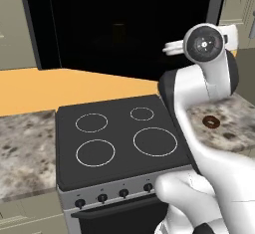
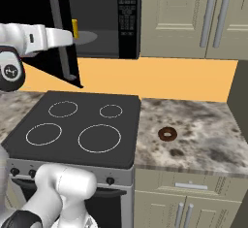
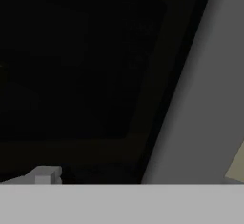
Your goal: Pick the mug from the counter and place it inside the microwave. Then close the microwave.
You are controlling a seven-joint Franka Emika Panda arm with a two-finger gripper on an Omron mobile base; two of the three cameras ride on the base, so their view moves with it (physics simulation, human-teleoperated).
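**Reaching toward the open microwave door**

Standing with its jaws spread wide and nothing between them, the gripper sits close against the dark glass door of the microwave, by its long grey bar handle. The mug shows as a small yellow sliver inside the cavity, beside the grey turntable (mostly hidden by the door). Below lie the black stovetop and the speckled counter, where a small dark brown ring rests. Beige cabinets hang above.
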